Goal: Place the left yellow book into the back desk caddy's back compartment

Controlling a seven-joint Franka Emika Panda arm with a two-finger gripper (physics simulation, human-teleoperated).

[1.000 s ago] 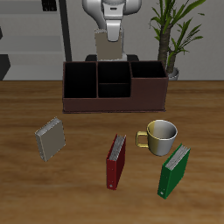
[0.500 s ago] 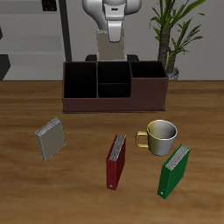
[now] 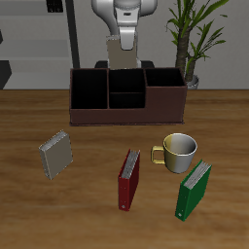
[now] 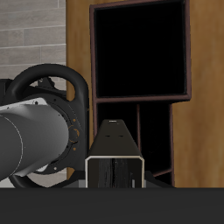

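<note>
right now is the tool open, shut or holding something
Tool: shut on the left yellow book, held upright above the back desk caddy.

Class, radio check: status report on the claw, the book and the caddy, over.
Claw shut on left yellow book. Book upright above back desk caddy, not yet in. Nothing seen blocking the way down.

The left yellow book [image 3: 120, 52] is in the jaws; grip clear.
</note>
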